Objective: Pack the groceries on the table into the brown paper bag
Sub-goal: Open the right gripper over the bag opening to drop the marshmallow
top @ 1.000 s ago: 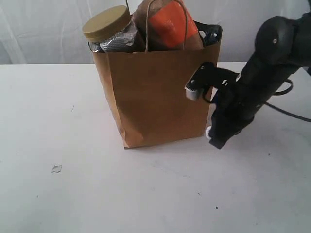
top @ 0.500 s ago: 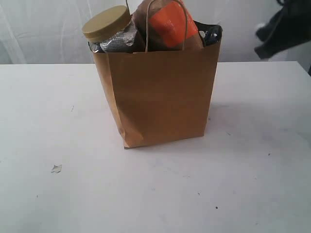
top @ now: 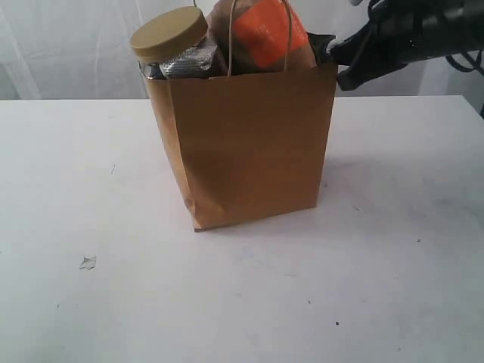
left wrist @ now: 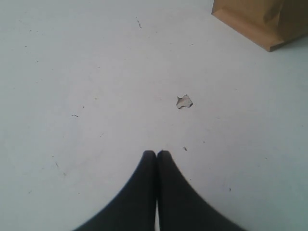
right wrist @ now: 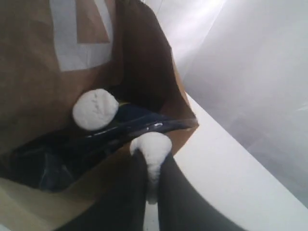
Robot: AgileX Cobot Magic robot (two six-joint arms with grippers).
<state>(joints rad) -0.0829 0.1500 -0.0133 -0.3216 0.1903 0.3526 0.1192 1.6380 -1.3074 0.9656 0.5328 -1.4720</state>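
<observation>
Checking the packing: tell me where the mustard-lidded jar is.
In the exterior view the clear jar with mustard lid sticks out of the brown paper bag at its top left, beside the brown-orange pouch.

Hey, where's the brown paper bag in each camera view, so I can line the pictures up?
Exterior view: the brown paper bag stands upright mid-frame on the table.
Left wrist view: only one bottom corner shows, well beyond the shut left gripper.
Right wrist view: its top rim corner, very close up.
Shared landmark: the white table, in all three; the small scrap also links exterior and left wrist.
</observation>
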